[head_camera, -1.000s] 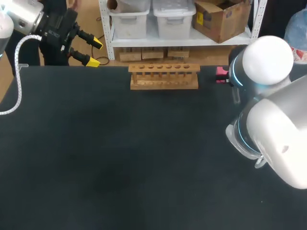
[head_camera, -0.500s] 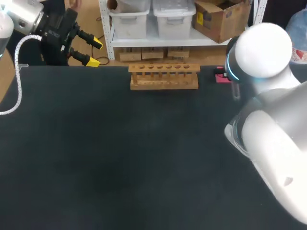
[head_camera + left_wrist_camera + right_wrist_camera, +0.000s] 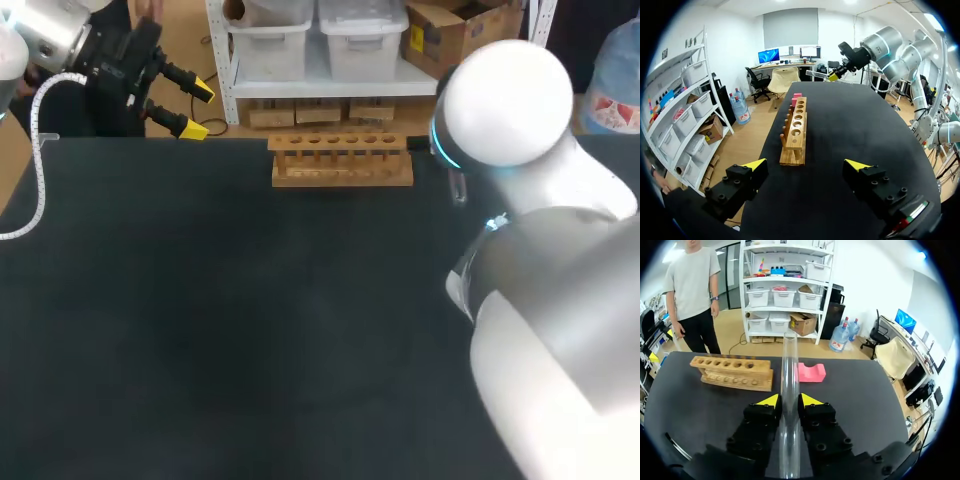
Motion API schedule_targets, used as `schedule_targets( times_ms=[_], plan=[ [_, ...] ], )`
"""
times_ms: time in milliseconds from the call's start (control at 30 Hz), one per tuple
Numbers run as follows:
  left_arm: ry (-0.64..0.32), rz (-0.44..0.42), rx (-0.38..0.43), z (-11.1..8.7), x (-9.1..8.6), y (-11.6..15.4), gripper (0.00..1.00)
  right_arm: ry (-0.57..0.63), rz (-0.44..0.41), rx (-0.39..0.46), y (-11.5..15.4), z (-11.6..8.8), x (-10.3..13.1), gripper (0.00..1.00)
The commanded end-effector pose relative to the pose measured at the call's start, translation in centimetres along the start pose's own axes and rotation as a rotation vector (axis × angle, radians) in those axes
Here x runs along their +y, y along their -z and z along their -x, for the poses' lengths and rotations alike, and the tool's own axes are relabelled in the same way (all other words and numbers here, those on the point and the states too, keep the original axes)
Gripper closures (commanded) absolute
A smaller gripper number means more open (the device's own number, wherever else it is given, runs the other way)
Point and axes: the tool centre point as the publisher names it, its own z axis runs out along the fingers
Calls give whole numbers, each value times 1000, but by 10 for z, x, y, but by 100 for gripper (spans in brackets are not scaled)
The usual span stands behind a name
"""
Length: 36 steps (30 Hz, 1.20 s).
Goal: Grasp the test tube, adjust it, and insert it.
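Observation:
A clear glass test tube (image 3: 789, 390) runs lengthwise between the yellow tips of my right gripper (image 3: 786, 400), which is shut on it. In the head view only one end of the test tube (image 3: 457, 188) shows below my right arm's white joint; the gripper itself is hidden. The wooden rack (image 3: 342, 160) with a row of holes stands at the table's far edge, to the left of the tube. From the left wrist, the rack (image 3: 796, 131) lies ahead of my open, empty left gripper (image 3: 807, 164). My left gripper (image 3: 195, 108) hovers at the far left corner.
A pink block (image 3: 811, 372) lies on the table just beside the rack (image 3: 732, 372), and the left wrist view shows that pink block (image 3: 796, 96) past the rack's far end. My right arm's bulk (image 3: 540, 300) covers the table's right side.
My right arm has swung left, carrying the test tube closer to the rack's right end. The left arm has stayed where it was.

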Motion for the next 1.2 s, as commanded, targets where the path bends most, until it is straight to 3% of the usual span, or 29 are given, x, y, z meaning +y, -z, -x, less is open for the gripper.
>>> schedule_targets(
  times_ms=[33, 600, 1200],
  plan=[
    [-1, 3, 2, 0, -1, 0, 0, 3, 10, -3, -3, 3, 17, 100],
    [-1, 3, 2, 0, -1, 0, 0, 42, 108, -2, -37, 11, 82, 100],
    [-1, 3, 2, 0, -1, 0, 0, 45, 128, 38, -72, 4, 100, 100]
  ],
)
